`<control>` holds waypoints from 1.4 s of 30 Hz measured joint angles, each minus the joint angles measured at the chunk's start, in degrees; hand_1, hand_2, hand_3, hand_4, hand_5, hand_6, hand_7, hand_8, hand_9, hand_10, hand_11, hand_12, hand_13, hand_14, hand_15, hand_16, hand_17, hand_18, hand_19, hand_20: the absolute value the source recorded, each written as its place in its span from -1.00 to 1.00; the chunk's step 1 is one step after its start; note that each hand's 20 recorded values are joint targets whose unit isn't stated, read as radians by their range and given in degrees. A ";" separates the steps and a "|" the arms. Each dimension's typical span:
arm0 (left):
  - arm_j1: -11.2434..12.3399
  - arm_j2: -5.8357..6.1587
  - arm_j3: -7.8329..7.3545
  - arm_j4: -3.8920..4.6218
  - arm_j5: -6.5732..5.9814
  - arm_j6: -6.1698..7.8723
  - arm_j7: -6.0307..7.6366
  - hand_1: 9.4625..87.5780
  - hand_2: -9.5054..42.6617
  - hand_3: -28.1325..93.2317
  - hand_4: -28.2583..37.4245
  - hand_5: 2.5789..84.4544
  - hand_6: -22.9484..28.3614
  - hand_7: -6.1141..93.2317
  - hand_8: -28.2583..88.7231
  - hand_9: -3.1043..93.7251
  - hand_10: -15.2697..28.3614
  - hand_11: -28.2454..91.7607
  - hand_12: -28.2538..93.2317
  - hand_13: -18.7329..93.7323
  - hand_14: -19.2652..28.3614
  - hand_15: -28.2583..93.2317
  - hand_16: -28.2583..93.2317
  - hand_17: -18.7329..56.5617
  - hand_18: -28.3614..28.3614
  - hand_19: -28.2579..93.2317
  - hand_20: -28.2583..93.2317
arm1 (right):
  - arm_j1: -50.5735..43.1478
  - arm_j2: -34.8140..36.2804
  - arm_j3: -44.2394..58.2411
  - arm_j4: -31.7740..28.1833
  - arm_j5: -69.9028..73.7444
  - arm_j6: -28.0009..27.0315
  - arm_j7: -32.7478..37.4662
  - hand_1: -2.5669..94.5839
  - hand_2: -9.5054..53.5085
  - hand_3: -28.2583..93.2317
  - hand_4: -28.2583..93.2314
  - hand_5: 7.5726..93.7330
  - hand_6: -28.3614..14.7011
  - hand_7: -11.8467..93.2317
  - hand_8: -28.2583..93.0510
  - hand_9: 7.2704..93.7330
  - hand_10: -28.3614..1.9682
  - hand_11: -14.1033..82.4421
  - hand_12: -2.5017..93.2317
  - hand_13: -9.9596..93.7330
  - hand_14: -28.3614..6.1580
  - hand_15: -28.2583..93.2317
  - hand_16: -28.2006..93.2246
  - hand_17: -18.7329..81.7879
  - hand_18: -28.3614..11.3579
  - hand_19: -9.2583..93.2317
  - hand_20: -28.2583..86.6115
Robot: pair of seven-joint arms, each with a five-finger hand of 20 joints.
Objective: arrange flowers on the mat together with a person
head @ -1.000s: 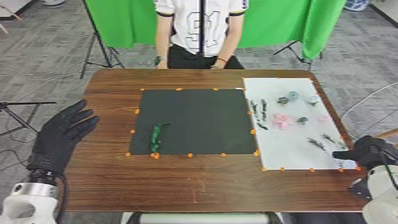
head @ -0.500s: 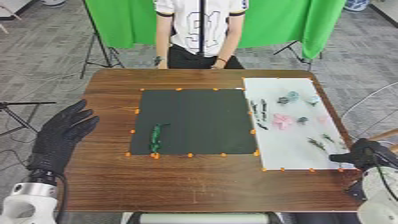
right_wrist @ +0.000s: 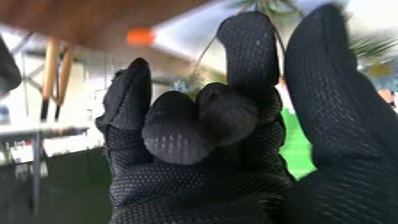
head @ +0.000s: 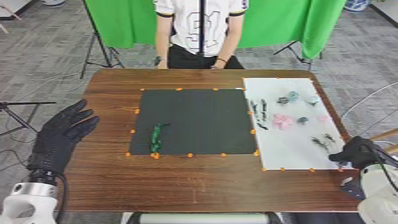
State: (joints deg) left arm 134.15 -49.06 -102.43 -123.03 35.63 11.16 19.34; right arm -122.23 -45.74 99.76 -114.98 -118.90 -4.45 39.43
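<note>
My right hand (head: 360,151) is low over the white mat's near right corner in the head view, its fingertips on the stem of a green sprig (head: 320,142). A second sprig (head: 330,137) lies close beside it. In the right wrist view my right hand (right_wrist: 209,170) has several fingers curled, and a leafy sprig (right_wrist: 266,6) shows past its fingertips with a thin stem. Pink flowers (head: 282,120), bluish flowers (head: 292,95) and dark stems (head: 263,111) lie on the white mat (head: 289,155). A green stem (head: 156,138) lies on the dark mat (head: 200,120). My left hand (head: 60,135) is open, left of the table.
Orange markers (head: 190,155) line both mats on the brown table (head: 169,185). A person sits at the far edge, both hands down there, away from the flowers. Wooden legs (right_wrist: 64,75) stand beyond the table in the right wrist view.
The two sprigs by my right hand have shifted slightly, their stems drawing closer together. My right hand has moved a little toward the mat. The left hand is unchanged.
</note>
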 measured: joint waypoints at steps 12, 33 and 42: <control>0.27 0.00 -0.14 -0.02 -0.04 0.03 0.07 -0.64 -0.71 0.66 -0.80 -0.14 0.02 -0.49 -0.67 -0.22 0.31 -0.13 -0.26 -0.10 0.48 -0.07 -0.50 -0.60 0.87 0.24 -0.45 | -1.07 -1.05 -0.69 -0.05 13.08 16.62 -4.04 -0.12 -1.00 0.86 -0.92 0.78 0.37 0.18 -0.28 0.88 0.40 0.77 0.01 0.79 0.16 0.88 0.02 0.27 -0.65 1.00 0.19; 0.88 -0.52 -0.46 -0.30 0.07 0.07 -0.78 -0.64 -0.70 0.66 -0.81 -0.15 0.02 -0.50 -0.67 -0.22 0.31 -0.13 -0.26 -0.10 0.49 -0.06 -0.50 -0.60 0.87 0.24 -0.45 | 28.08 -0.97 -35.09 -7.30 0.63 4.56 -19.59 -0.15 -0.98 0.87 -0.85 0.81 0.37 0.22 -0.30 0.91 0.41 0.80 0.02 0.82 0.16 0.91 0.03 0.31 -0.68 1.00 0.25; 0.68 -0.68 0.23 -0.27 0.14 0.05 -1.50 -0.64 -0.70 0.66 -0.81 -0.14 0.02 -0.49 -0.67 -0.22 0.31 -0.13 -0.26 -0.10 0.48 -0.06 -0.50 -0.60 0.87 0.24 -0.45 | 44.62 -10.80 -56.55 4.31 -1.43 2.20 -15.50 -0.21 -0.97 0.91 -0.75 0.89 0.36 0.20 -0.32 0.96 0.41 0.80 0.00 0.86 0.16 0.91 0.02 0.36 -0.73 1.00 0.30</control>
State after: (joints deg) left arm 134.83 -49.74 -102.20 -123.30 35.77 11.21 17.84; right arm -77.60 -56.54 43.20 -110.67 -120.33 -2.26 23.92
